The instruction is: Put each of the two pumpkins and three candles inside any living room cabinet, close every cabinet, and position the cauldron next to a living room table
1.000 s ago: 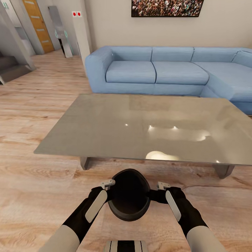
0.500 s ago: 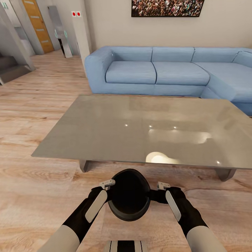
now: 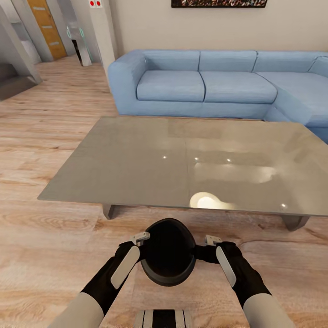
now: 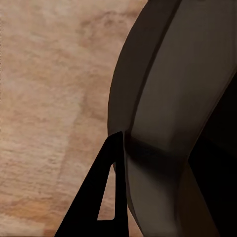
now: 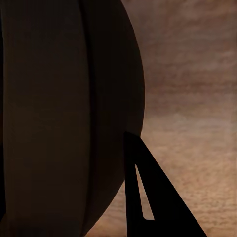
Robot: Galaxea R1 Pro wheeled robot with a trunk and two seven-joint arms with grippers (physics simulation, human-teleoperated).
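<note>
1. Cauldron (image 3: 167,253) held up between both grippers, over the plank floor (image 3: 41,246), just near of the table (image 3: 136,164), centred on its near edge.
2. Left gripper (image 3: 142,246) presses the cauldron's left wall; one finger (image 4: 101,197) lies on the outer wall. Clamped or just pressing: can't tell.
3. Right gripper (image 3: 205,248) on the cauldron's right wall; one finger (image 5: 148,197) outside it. Jaw state can't tell.
4. Blue sofa (image 3: 205,86) beyond the table's far edge.
</note>
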